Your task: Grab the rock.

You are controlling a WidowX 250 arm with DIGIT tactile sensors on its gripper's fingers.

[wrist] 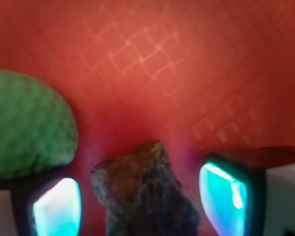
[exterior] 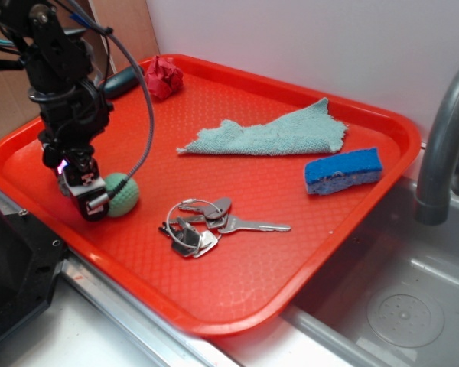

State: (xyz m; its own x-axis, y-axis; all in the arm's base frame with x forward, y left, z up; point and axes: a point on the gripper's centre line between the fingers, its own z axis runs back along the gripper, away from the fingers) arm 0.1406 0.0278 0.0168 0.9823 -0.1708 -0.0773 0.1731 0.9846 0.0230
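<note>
One rock [wrist: 145, 194] sits dead centre in the wrist view, a lumpy brown-grey stone with a jagged peak, lying on the red tray [wrist: 177, 64]. It is framed between the two glowing cyan pads [wrist: 56, 209] of the tool [wrist: 142, 201], one on each side, and there is a visible sliver of red tray between the stone and each pad, so the tool is spread around the rock and not pinching it. Off to the left of the rock, just beside the left pad, bulges the green dimpled ball [wrist: 27, 123].

Switching to the exterior view: the tool [exterior: 83, 187] is down low at the near left part of the tray [exterior: 214, 313], and the rock itself is hidden behind the fingers there. The green ball [exterior: 122, 194] pokes out just to the right of the tool, close against it.

Now the tray's load, working outward. Near the middle lies a bunch of keys [exterior: 206, 224] on a ring, one long key pointing right. Beyond them a teal cloth [exterior: 279, 134] is spread flat and crumpled at the edges. Further right, near the tray's right rim, rests a blue sponge [exterior: 343, 170]. At the far corner sits a wrinkly red paper wad [exterior: 164, 76], with a dark oblong object [exterior: 122, 81] just beside it at the rim; I cannot tell what that is.

Right of the tray, a grey faucet [exterior: 444, 145] curves over a steel sink [exterior: 398, 306]
</note>
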